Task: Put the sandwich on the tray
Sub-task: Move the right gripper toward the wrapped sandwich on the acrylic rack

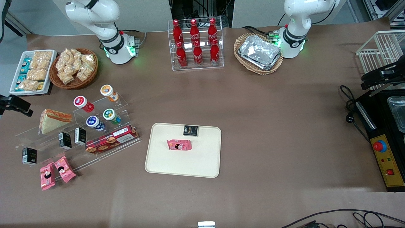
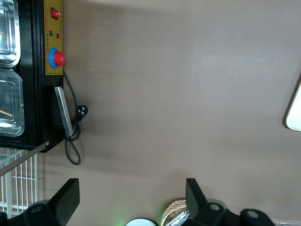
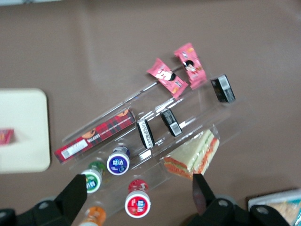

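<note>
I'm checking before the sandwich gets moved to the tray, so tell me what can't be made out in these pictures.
- Right arm's pincer: open above the clear stand in the right wrist view; only partly visible in the front view, cut off at the frame edge.
- Triangular plastic-wrapped sandwich: its underside and contact with the stand are hidden by the bread itself.
- Cream rectangular tray: mostly cut off in the wrist view.
- Small black packet on the tray: its label is too small to read.
</note>
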